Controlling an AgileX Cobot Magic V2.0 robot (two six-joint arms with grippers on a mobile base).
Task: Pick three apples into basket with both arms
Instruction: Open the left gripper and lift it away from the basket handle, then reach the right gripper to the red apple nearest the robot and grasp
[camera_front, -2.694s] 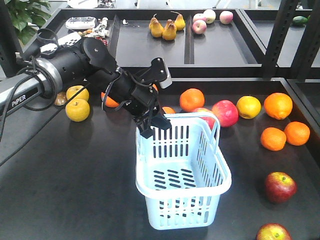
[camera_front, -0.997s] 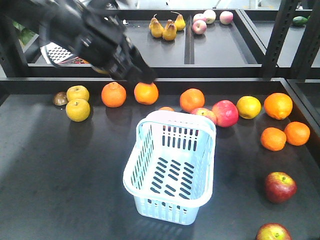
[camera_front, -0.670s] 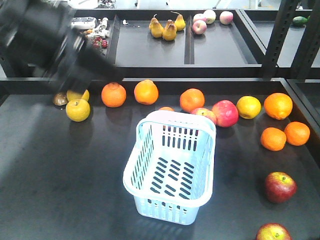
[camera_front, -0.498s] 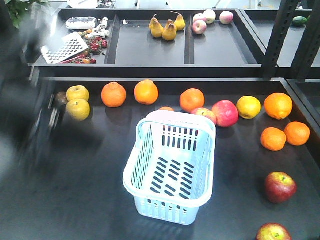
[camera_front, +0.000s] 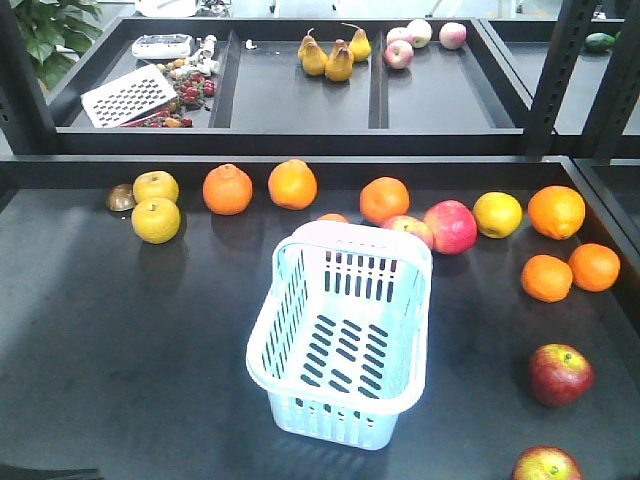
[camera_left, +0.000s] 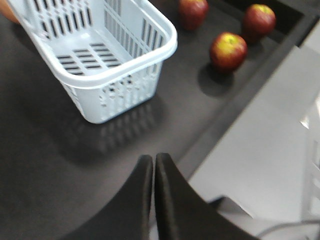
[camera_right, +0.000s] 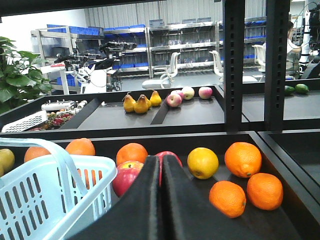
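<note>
Left tool (camera_left: 153, 162) and right tool (camera_right: 161, 162) clenched empty; right tool part-hides red fruit (camera_right: 127, 180) behind basket (camera_right: 95, 163); apple (camera_front: 545, 466) front-right of basket cut off by frame.

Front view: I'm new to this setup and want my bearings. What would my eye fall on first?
The pale blue basket stands empty in the middle of the dark table. Behind it runs a bright row of oranges and other fruit. Near the front right corner lie a dark red apple and a second apple, partly cut off by the frame.
</note>
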